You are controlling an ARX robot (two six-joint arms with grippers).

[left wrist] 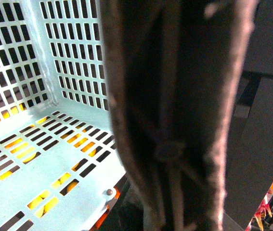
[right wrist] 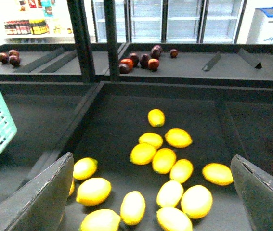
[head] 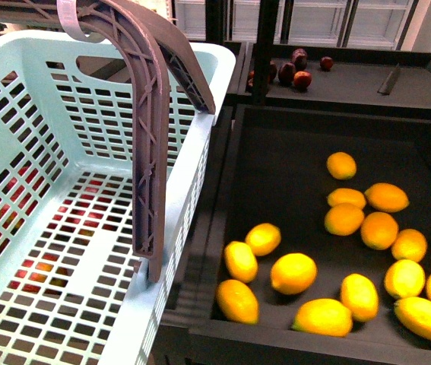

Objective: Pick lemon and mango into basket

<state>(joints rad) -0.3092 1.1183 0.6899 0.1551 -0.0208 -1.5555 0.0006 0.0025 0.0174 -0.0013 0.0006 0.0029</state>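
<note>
— Dark grey fingers (right wrist: 45,202) of the right claw (right wrist: 151,159) stand wide apart at either edge of the right wrist view, with nothing held between them. It hangs open above the fruit.

— And the left claw?

— Cannot tell. Its wrist camera is filled by the ribbed brown plastic swing handle (left wrist: 175,120), too close and blurred to show any fingers.

— Where is the lemon?

— Roughly under the middle of the right claw: a smooth yellow oval lemon (right wrist: 163,160), lying on the black walled counter (head: 276,167) in a tight bunch. It touches or nearly touches a neighbour on each side.

— So that is the hazard.

— I think so. With the jaws that wide, a descent could take in two fruits. A finger could also land on a neighbour and send it rolling. The skin looks slick and rounded, so an off-centre squeeze could squirt it out.

— And the carry?

— The light teal slotted plastic basket (head: 17,137) sits to the left, its rim higher than the counter, and it appears empty. The handle arches over the side nearest the lemons, so a low swing could clip rim or handle and knock the fruit loose.

— The mango?

— I cannot pick one out. Dark red round fruits (right wrist: 141,60) lie on the shelf behind, mostly close together.
</note>
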